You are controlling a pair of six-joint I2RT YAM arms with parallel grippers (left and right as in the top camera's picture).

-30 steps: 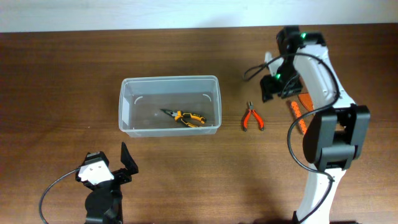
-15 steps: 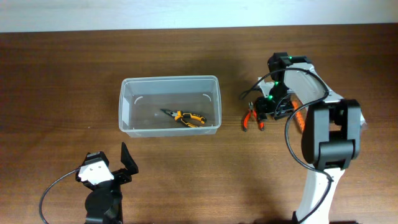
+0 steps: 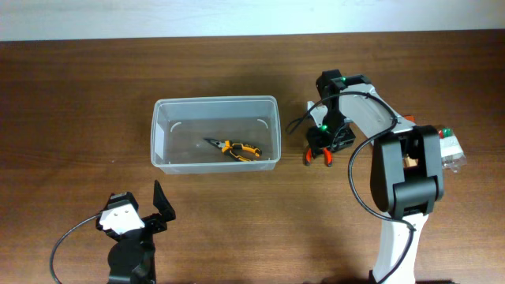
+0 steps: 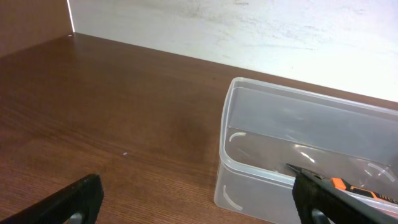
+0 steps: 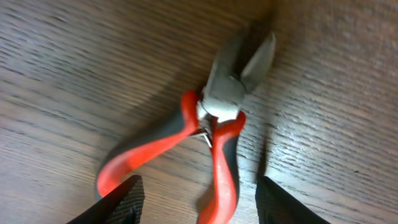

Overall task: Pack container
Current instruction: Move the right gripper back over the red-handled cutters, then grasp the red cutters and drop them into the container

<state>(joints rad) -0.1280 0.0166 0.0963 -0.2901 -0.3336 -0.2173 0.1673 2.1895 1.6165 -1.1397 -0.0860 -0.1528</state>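
table (image 3: 79, 95): brown wood | container (image 3: 215, 99): upright, left of centre, yellow-handled pliers (image 3: 234, 148) inside; far end cut off in left wrist view | left gripper (image 4: 199, 202): fingers apart, empty, near the container | right gripper (image 5: 204, 200): fingers spread astride red pliers (image 5: 211, 124); contact unclear | overhead: gripper hides most of the red pliers; wrist view shows their tips parted

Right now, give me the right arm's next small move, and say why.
Probably lower slightly and close: the right hand is open and straddles the red pliers, which lie flat on the table, not yet in the container.
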